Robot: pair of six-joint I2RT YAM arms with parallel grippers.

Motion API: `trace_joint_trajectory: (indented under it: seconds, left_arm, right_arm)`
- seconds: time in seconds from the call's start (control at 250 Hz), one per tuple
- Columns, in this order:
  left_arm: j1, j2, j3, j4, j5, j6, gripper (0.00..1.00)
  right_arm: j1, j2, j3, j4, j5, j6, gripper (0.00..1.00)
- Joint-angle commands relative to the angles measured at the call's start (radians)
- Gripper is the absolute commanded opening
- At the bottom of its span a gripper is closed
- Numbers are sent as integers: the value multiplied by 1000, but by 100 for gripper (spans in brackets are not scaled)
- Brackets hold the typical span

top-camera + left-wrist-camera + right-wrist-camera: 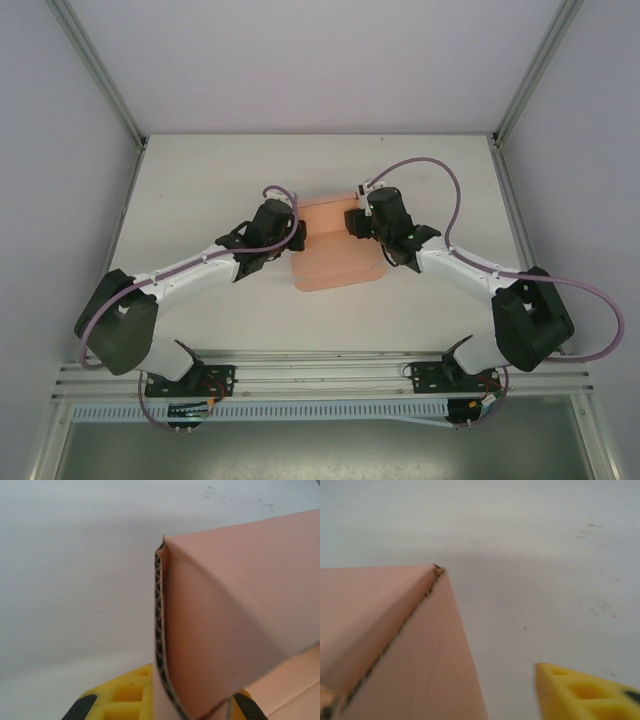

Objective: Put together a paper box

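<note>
Left claw [192, 707]: fingers cut off at the frame edge, clamped on a raised fold of the paper box [240, 605]. Right claw [353, 222]: one finger [580, 692] visible beside the box; open, though how far cannot be determined. The box lies between the claws on the counter [200, 180].

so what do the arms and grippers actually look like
Both arms have white links with black joints and bases: left arm, right arm. A mauve cable loops along each. The fingers are yellow plastic with square recesses and black edging.
</note>
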Motion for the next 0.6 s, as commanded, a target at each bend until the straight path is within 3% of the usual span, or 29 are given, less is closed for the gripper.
trace_joint_trajectory:
  seconds: [0.0, 0.052, 0.116, 0.316, 0.42, 0.516, 0.596]
  left_arm:
    - [-2, -9, -1, -9, 25, 25, 0]
    - [-1, -3, 4, -15, 22, 26, 0]
    - [-1, 8, 12, -23, 19, 25, 0]
    - [-2, 24, 32, -39, 34, 76, 0]
    - [-1, 45, 76, -99, 36, 145, 0]
    - [-1, 66, 119, -155, 80, 258, 0]
    - [-1, 96, 166, -241, 170, 403, 0]
  right_arm:
    - [-1, -41, -9, 27, -174, -32, 69]
    - [-3, -58, -13, 36, -212, -19, 76]
    - [-1, -86, -20, 34, -212, -7, 99]
    - [-2, -203, -41, -55, 3, 74, 99]
    - [-3, -293, -67, -147, 179, 149, 99]
    - [-21, -391, -100, -245, 290, 211, 99]
    - [-51, -471, -122, -339, 296, 252, 99]
